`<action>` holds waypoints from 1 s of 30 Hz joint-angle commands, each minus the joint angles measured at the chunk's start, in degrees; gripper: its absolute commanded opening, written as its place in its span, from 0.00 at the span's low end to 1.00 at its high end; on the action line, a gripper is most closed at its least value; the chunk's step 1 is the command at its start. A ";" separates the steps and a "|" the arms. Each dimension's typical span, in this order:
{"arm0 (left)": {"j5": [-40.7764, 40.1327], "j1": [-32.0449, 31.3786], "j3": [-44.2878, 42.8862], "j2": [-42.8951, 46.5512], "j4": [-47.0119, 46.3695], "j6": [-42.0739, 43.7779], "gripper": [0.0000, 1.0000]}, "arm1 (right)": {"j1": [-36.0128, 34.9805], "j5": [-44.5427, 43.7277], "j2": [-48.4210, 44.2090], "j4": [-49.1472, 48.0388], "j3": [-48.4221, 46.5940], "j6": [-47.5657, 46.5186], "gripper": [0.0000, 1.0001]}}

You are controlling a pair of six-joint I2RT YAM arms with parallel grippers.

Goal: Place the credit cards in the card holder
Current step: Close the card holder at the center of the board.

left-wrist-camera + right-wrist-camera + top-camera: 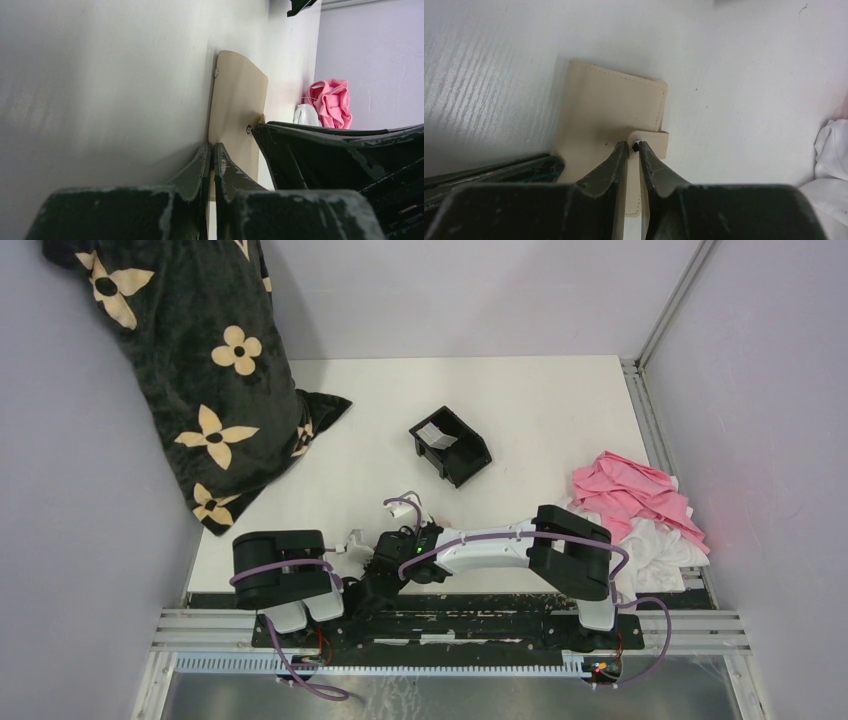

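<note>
Card holder [614, 110]: left wrist shows left fingers [195, 170] clamping edge; right wrist, right fingers [609, 170] pinching snap tab [656, 142].

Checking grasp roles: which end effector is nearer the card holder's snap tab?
Right. The right end effector grips the snap tab itself; the left end effector clamps the card holder at the edge away from the tab.
</note>
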State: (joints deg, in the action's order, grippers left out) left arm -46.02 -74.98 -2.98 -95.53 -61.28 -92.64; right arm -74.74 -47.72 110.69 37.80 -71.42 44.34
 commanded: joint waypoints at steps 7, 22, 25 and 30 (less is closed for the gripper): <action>0.36 0.10 1.14 -1.48 3.90 -0.17 0.03 | 0.09 -0.32 -1.62 -1.92 -0.32 -0.16 0.17; 0.43 0.05 1.14 -1.70 3.57 -0.19 0.03 | -0.16 -0.79 -2.54 -1.65 0.53 0.05 0.01; 0.59 0.10 1.33 -2.18 2.71 -0.35 0.03 | -0.47 -0.93 -2.80 -1.46 0.27 -0.03 0.01; 0.67 0.10 1.46 -2.48 2.24 -0.34 0.03 | -1.22 -1.34 -3.13 -0.85 -0.39 -0.03 0.01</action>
State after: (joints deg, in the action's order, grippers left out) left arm -46.02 -74.98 -2.79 -96.47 -62.76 -92.64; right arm -75.11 -47.57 110.56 36.62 -71.00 44.05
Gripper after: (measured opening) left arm 0.081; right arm 0.017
